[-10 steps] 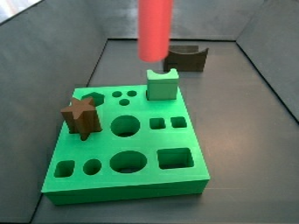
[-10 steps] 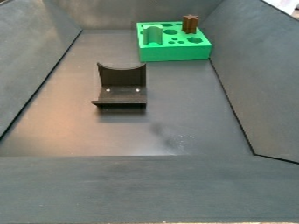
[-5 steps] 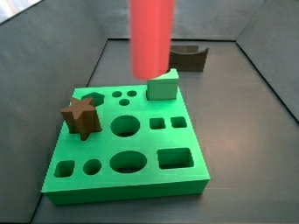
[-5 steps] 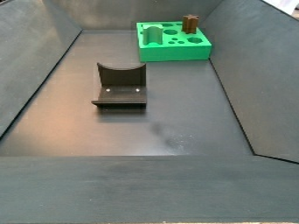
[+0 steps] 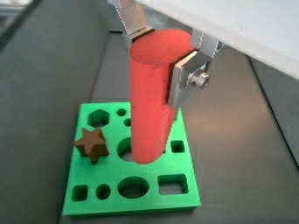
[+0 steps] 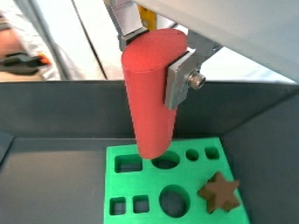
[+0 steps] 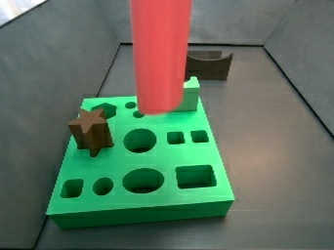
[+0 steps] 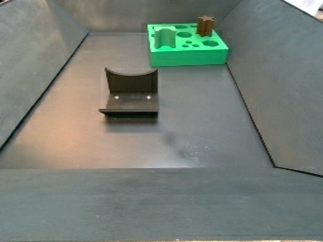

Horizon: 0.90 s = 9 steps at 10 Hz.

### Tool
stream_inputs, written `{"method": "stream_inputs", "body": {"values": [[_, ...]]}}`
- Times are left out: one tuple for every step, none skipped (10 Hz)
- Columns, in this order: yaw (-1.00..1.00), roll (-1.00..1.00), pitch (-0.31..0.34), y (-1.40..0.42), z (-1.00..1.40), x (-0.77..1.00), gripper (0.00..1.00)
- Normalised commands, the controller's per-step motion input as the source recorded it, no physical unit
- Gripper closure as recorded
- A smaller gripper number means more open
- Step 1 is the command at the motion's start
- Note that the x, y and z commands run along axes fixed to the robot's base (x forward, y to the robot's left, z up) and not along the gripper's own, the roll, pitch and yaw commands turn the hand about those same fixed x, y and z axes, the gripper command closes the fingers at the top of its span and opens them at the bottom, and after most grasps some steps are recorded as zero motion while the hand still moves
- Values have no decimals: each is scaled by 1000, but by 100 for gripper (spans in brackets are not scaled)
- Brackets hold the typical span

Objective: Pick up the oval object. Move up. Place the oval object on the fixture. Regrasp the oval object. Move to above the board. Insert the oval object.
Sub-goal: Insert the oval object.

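Now we see the dark bin floor [image 8: 177, 142] under the board [image 7: 209, 200]; our gripper [image 5: 163, 52], clamped on the oval object [image 5: 152, 96], has drifted leftward above the board.

Dark grey matte floor [image 8: 164, 132] of a bin-like enclosure, w/ sloped grey side walls [image 8: 38, 76] left & right and a grey back wall [image 8: 113, 14]. Soft, even light. Beyond the rim in a wrist view: bright, blurred room bkgd [image 6: 70, 44].
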Motion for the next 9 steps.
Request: {"method": "stream_inputs", "body": {"values": [[-631,87,-7,0,-403,77,100],[-617,81,-7,0,-366,0,100],[-674,69,-11,0,-346,0,100],[-689,69,-6,0,-297,0,100],[-686,56,-4,0,-226,-34,100],[-746,0,-57,0,-89,0,100],[-686,0,-70,0,-109,0,100],[-769,0,-90,0,-89,0,100],[-846,0,-93,-31,-117,-3,100]]}}
